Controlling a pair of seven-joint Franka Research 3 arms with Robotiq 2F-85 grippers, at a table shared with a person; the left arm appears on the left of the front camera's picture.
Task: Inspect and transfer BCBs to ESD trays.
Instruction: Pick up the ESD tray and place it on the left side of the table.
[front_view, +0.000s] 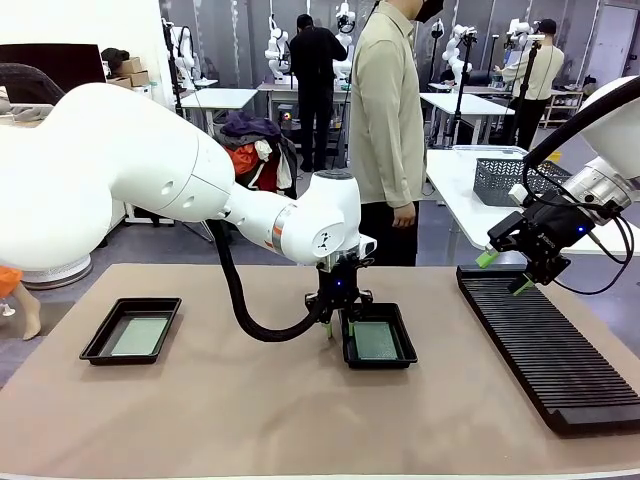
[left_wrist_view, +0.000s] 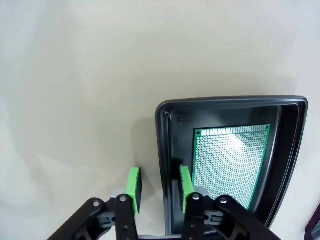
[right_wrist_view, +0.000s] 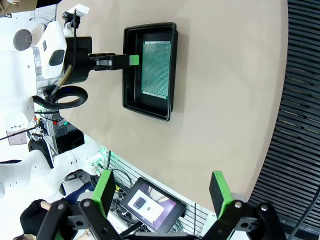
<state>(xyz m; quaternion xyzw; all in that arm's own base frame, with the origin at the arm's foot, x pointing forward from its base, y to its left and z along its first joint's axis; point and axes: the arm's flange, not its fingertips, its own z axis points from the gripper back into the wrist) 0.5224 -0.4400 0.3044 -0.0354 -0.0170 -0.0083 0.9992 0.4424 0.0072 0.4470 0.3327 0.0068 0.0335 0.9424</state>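
Overhead, beige tabletop (front_view: 300, 420); busy lab

— Bright, even overhead light; front view sharp, soft shadows only under the tray (front_view: 379, 338) and rack (front_view: 545, 345).
— Left wrist view washed out, pale tabletop (left_wrist_view: 75, 100) nearly featureless; glare patch on the board (left_wrist_view: 230, 165).
— Right wrist view crisp, bowed at the edges.

- Bare table (front_view: 250, 400) lies open between the left tray (front_view: 131, 329) and the middle tray (front_view: 379, 337)
- The left hand (front_view: 340, 322) straddles the middle tray's near-left rim, blocking that side
- The slotted rack (front_view: 545, 340) fills the right edge, under the raised right hand (front_view: 505, 272)
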